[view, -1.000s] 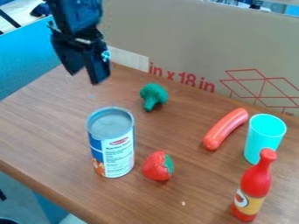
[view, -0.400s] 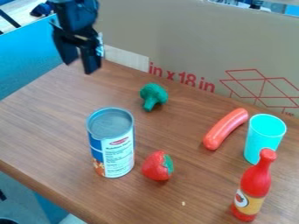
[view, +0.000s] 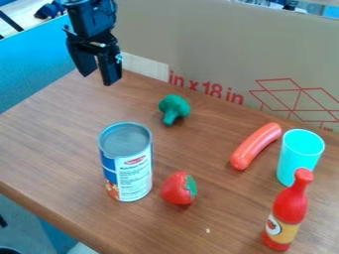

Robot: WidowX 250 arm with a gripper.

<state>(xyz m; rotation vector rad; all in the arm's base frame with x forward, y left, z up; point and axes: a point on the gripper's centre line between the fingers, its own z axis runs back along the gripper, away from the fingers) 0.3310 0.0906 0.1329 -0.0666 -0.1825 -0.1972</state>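
So we've got the black gripper up around 10 to 11 o'clock on our view (12 being the top edge), pointing down with its two fingers spread and nothing between them. The arm above it gets chopped off by the top edge, and we can't really tell how high the whole thing hangs over the wooden table. Nearest to it is the green toy broccoli, at about 4 o'clock from the fingertips and well apart from them, just on the 12 o'clock side of the middle. The tall can stands upright at 7 to 8 o'clock; its label wraps round out of sight, and we can't make out whether the grey top is sealed. Near it, at 6 o'clock, lies the red strawberry, green leaves facing 3 o'clock. Between 3 and 4 o'clock there's the orange-red sausage, with the turquoise cup just beside it. The red bottle stands upright at 4 to 5 o'clock and its neck hides a bit of the cup, so whether those two touch is anyone's guess. Behind it all, the cardboard runs off at 12 and 3 o'clock.
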